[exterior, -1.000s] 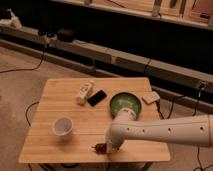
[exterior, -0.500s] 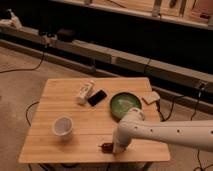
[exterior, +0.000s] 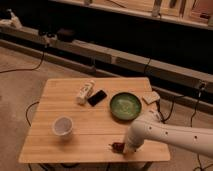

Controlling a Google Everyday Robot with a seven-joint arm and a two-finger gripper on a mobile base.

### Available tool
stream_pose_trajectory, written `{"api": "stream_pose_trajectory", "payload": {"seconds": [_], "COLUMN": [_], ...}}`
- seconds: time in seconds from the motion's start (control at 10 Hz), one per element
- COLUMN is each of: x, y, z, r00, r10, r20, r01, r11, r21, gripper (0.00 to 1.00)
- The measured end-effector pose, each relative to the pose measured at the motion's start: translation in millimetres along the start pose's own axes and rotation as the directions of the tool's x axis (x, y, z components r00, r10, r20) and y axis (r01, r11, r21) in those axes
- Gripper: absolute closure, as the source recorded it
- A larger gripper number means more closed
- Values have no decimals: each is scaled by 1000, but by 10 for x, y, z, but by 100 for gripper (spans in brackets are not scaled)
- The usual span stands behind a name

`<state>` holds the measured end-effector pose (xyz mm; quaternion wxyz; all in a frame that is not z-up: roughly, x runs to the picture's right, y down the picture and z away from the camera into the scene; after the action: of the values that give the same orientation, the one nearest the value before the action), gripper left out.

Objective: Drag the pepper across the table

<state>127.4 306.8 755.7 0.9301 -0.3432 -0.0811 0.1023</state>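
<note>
The pepper [exterior: 116, 147], small, dark reddish-brown and glossy, lies on the light wooden table [exterior: 70, 142] near its front edge, right of centre. My white arm comes in from the right and bends down to the table. My gripper [exterior: 127, 148] is at the arm's end, right against the pepper's right side, low on the tabletop. The arm's rounded body hides the fingers.
A white cup [exterior: 62, 126] stands front left. A white bottle [exterior: 85, 92] lies beside a black phone [exterior: 97, 97] at the back. A green plate [exterior: 125, 106] sits right of centre, with a small tan packet [exterior: 151, 97] at the back right corner. Cables run over the floor.
My arm's end and the pepper have both shifted to the right along the table's front edge. The other objects have not moved.
</note>
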Motion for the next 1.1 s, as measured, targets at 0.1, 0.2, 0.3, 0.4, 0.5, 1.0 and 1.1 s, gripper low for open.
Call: {"api": "stream_pose_trajectory", "payload": {"seconds": [0.1, 0.2, 0.3, 0.4, 0.5, 1.0, 1.1], "x": [83, 191, 273, 387, 484, 886, 944], "y": [0, -5, -9, -15, -24, -17, -21], "z": [-11, -37, -58, -90, -124, -212, -223], "r00": [1000, 999, 999, 998, 996, 987, 985], "r10": [14, 34, 49, 69, 86, 161, 173], "r20": [-2, -3, -5, -8, -10, -12, -10], "r01": [-14, -34, -49, -69, -86, -161, -173], "r11": [1000, 999, 999, 998, 996, 987, 985], "r21": [-3, -2, -1, 0, 3, 7, 9], "gripper": [85, 85, 85, 85, 85, 85, 85]}}
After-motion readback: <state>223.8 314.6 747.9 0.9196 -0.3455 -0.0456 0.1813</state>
